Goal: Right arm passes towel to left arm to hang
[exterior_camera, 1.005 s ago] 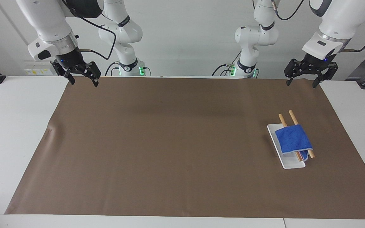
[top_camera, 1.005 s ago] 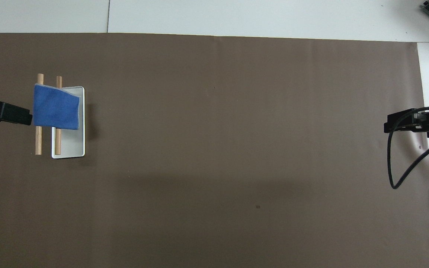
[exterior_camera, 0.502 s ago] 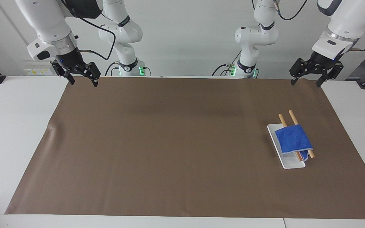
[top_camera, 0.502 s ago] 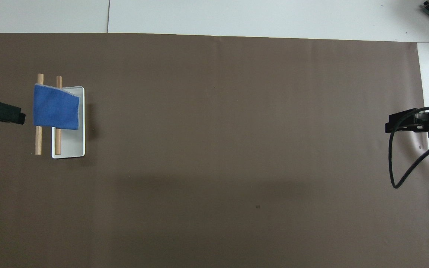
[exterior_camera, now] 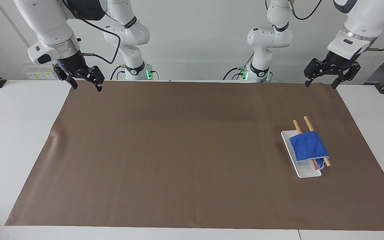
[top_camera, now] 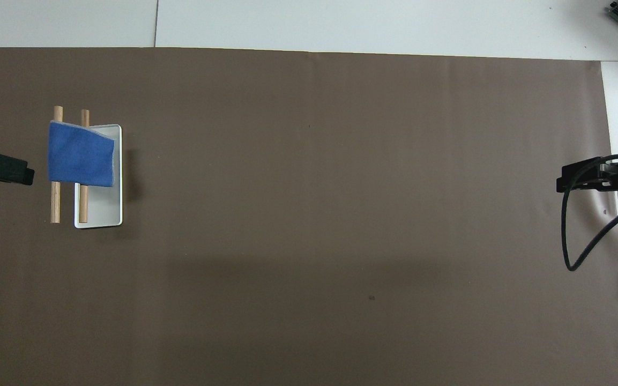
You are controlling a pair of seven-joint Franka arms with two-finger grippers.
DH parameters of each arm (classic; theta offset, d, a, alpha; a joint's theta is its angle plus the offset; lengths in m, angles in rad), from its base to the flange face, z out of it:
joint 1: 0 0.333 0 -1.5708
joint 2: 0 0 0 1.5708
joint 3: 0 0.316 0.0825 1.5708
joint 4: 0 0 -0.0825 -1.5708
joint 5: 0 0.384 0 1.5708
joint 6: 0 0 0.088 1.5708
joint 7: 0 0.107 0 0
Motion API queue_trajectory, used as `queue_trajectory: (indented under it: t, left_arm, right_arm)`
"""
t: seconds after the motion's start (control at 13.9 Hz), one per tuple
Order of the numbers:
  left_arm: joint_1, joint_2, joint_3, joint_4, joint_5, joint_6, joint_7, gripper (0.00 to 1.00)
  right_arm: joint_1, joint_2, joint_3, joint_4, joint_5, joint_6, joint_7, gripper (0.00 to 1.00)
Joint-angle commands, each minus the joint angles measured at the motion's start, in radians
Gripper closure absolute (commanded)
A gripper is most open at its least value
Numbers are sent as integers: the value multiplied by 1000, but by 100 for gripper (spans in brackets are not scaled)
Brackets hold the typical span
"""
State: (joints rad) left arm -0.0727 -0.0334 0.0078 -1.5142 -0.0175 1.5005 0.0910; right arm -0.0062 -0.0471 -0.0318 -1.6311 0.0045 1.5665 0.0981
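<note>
Here, the small bright-blue terry towel (exterior_camera: 308, 147) is seen draped over two round wooden rods (exterior_camera: 307, 124), which run side by side above a flat white rectangular tray (exterior_camera: 306, 172). In the overhead view the towel (top_camera: 80, 156) covers the middle of both rods (top_camera: 56, 206), whose ends stick out at 12 and 6 o'clock of the cloth, and the tray (top_camera: 104, 214) lies partly under it, toward 4 o'clock. The whole rack is set on the large brown mat (exterior_camera: 178, 150) toward the left arm's end of the white counter (exterior_camera: 15, 133).

The left gripper (exterior_camera: 321, 83) is held up in the air over the mat's corner at the robots' edge, at roughly 1 o'clock from the towel in the facing view and well apart from it. Its fingers are spread wide and nothing is held between them. In the overhead view only its black tip (top_camera: 3, 168) is seen, at 9 o'clock of the towel.

The right gripper (exterior_camera: 86, 86) is held over the other corner of the mat at the robots' edge, toward the right arm's end of the counter. Its fingers are likewise released and empty. A black cable (top_camera: 582, 236) is looped below it in the overhead view.
</note>
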Motion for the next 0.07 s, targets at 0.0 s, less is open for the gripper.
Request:
queue_trajectory:
  t: [0.0]
  left_arm:
    - [-7,-31,0,-34,-2,-8,-10,0]
  right_arm:
    - [-5,-23,3,-24,-12,1,8,0]
